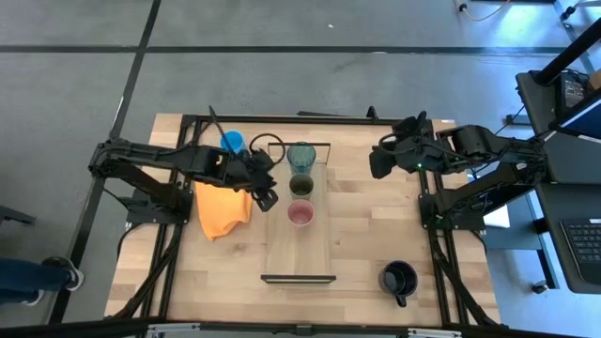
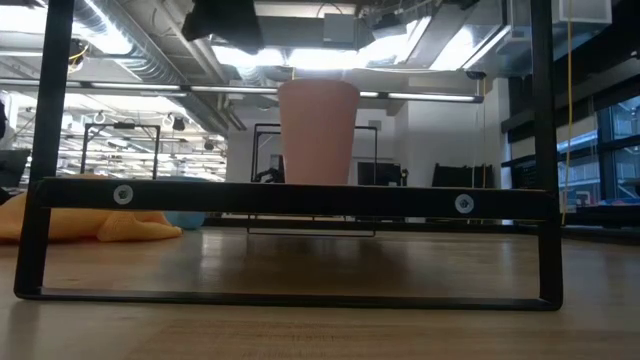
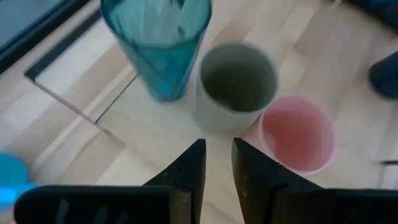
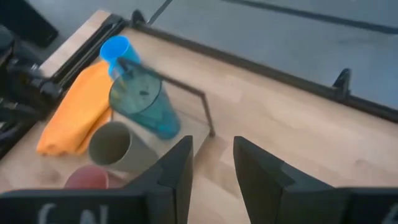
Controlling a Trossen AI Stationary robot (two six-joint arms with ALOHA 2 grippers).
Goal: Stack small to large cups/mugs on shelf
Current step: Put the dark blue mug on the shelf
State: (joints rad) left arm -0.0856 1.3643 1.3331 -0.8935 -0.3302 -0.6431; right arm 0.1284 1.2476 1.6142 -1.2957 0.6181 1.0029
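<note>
The left hand (image 1: 266,195) is hovering released and empty just beside the shelf (image 1: 282,246), near the olive-green cup (image 1: 300,185). The teal tumbler (image 1: 301,156), olive-green cup and pink cup (image 1: 300,214) are standing in a row on the shelf. The right hand (image 1: 379,161) is waiting released above the counter (image 1: 366,235). I judge two mugs are remaining: the blue mug (image 1: 232,143) behind the orange cloth (image 1: 222,208) and the black mug (image 1: 398,279). The next move is probably calling for grasping one.
</note>
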